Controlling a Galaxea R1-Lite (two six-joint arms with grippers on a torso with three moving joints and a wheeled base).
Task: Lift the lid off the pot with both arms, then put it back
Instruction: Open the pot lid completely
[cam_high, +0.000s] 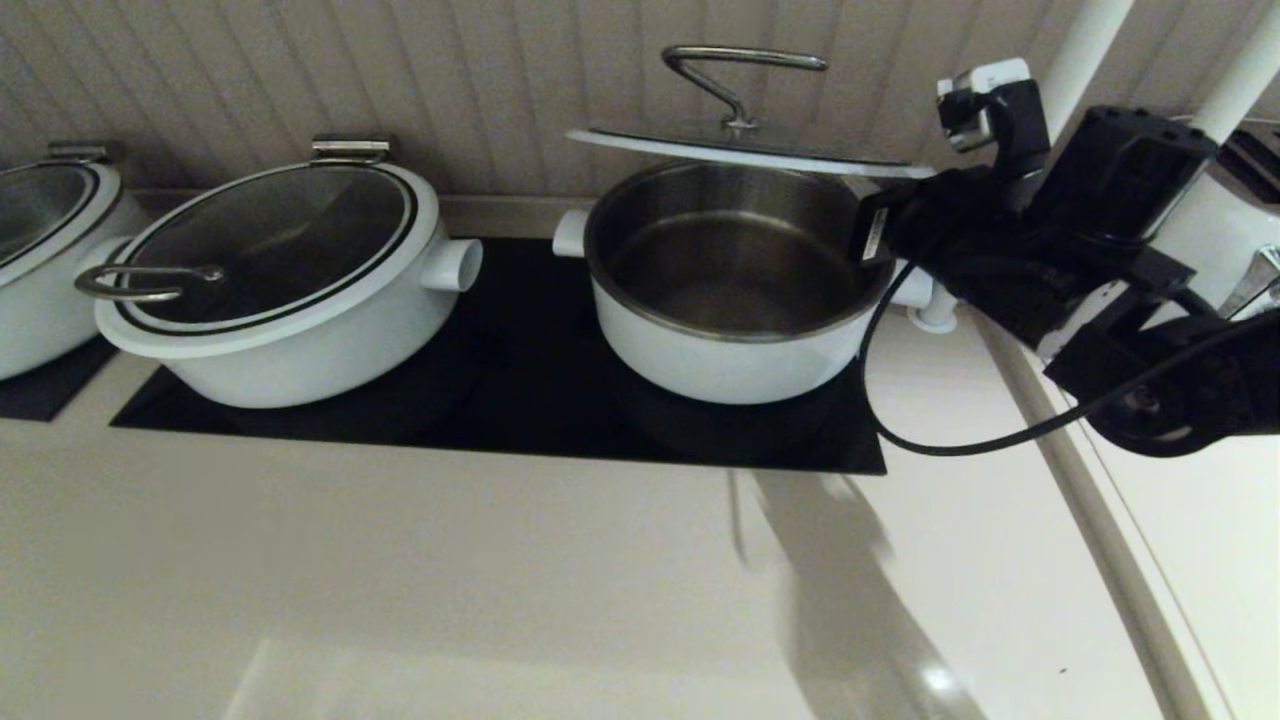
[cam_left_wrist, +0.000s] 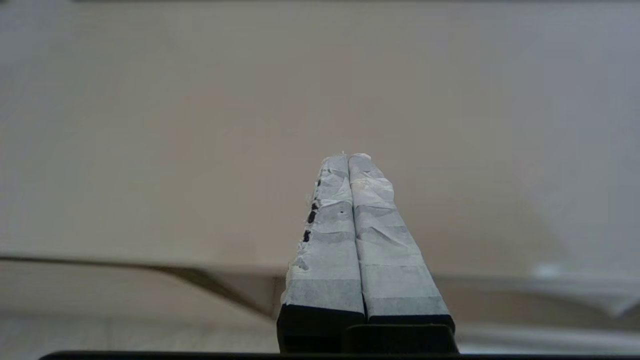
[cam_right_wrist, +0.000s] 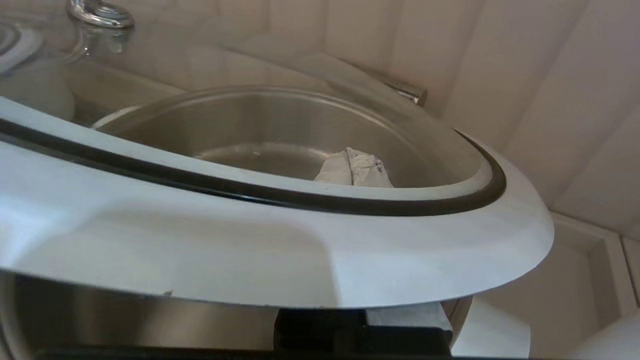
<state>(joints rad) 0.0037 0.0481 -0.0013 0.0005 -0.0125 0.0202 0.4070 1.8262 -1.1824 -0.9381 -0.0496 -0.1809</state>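
Note:
The lid (cam_high: 740, 150), glass with a white rim and a bent steel bar handle (cam_high: 735, 70), is tilted up steeply at the back of the open pot (cam_high: 730, 340). The pot is deep and white with a steel lining and stands on the black cooktop. My right gripper (cam_high: 885, 225) reaches in from the right under the lid's rim. In the right wrist view its cloth-wrapped fingers lie pressed together beneath the lid (cam_right_wrist: 250, 240), their tips (cam_right_wrist: 352, 167) showing through the glass over the pot's steel inside (cam_right_wrist: 280, 125). My left gripper (cam_left_wrist: 348, 157) is shut and empty over a plain beige surface, outside the head view.
A wider white pot with its lid on (cam_high: 280, 280) stands left of the pot on the same cooktop (cam_high: 520, 420). Another white pot (cam_high: 40, 260) is at the far left. The panelled wall is close behind. A black cable (cam_high: 960, 440) hangs from the right arm.

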